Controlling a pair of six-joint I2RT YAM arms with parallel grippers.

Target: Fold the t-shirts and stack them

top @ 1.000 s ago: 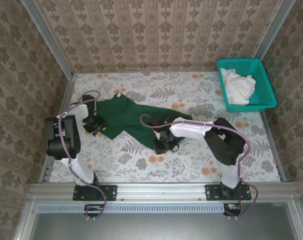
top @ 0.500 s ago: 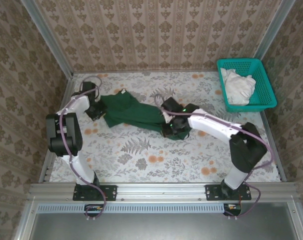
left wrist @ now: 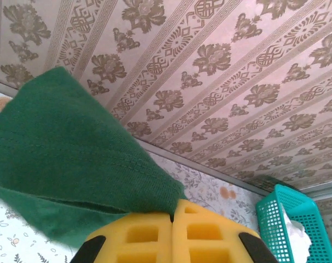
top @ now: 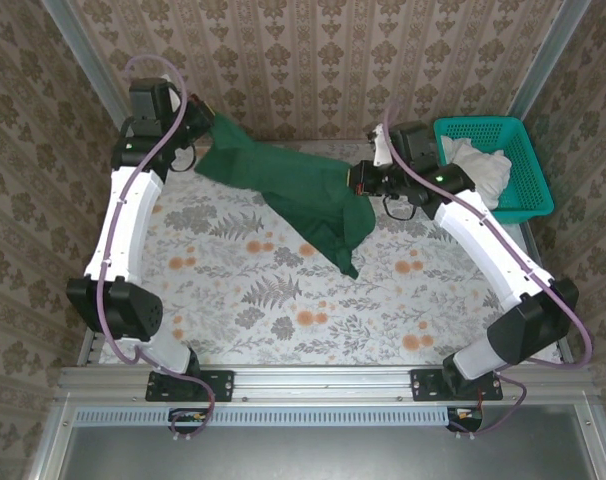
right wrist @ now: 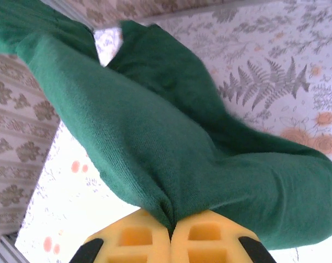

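**Green t-shirt [top: 303, 190] strung up in mid-air between both claws**

The shirt hangs above the far half of the flowery counter [top: 243, 295], with one loose end drooping toward the middle. The left claw [left wrist: 172, 211] is pinched closed on a bunched edge, and the right claw [right wrist: 170, 229] is clamped tight on a fold at the other end. This looks like the spread-it-out step before any folding. The next move probably needs both arms lifting higher and pulling apart, keeping the shirt stretched in the air. No label or writing can be read. A teal basket [top: 531, 207] holding white cloth [top: 478, 172] sits far right.
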